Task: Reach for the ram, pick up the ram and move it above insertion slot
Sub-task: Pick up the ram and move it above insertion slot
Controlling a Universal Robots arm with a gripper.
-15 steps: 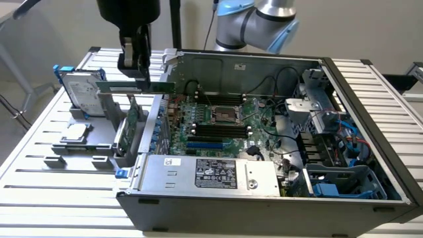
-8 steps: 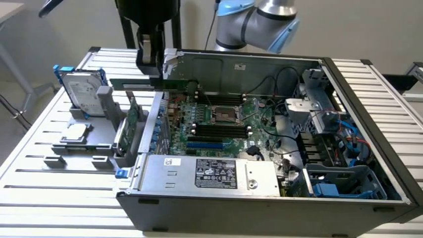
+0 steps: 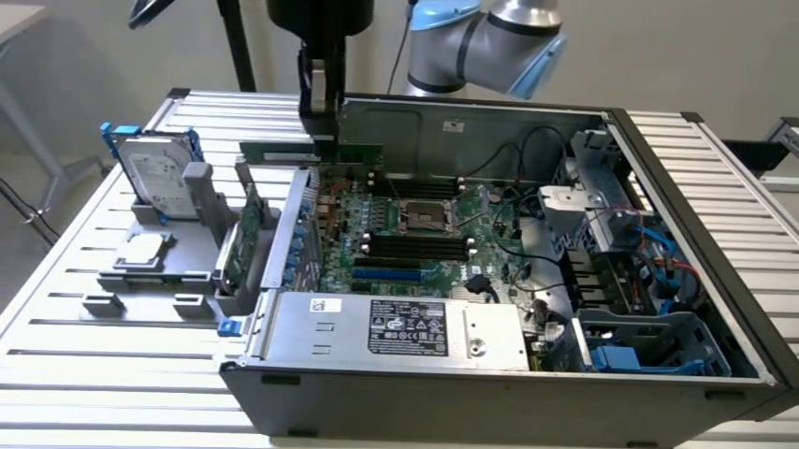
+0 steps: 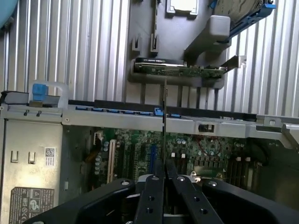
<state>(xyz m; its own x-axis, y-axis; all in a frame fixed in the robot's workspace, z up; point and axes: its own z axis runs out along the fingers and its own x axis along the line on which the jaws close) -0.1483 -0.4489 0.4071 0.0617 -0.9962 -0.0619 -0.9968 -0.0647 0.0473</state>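
Currently my jaws [image 3: 327, 131] are clamped on the ram [image 3: 312, 151], which I hold edge-on and lifted clear of its surroundings. In the exterior view the ram reads as a long green strip running sideways just beneath my fingers, at the rear wall of the open computer case [image 3: 699, 309], on the exterior view's left end of that wall. In the wrist view the ram [image 4: 164, 126] shows as a thin dark line rising from between my two black fingers [image 4: 150, 196], which sit close together on either side of it.

Below me lies the motherboard [image 3: 413, 234] with its dark memory slots [image 3: 413, 245]; I cannot tell whether the ram lines up with any one slot.

Outside the case, on the slatted desk [image 3: 75, 327], a grey fixture [image 3: 163, 262] carries a larger green card [image 4: 180, 70] standing on edge and a silver hard drive [image 3: 156, 178] in a blue-edged caddy.
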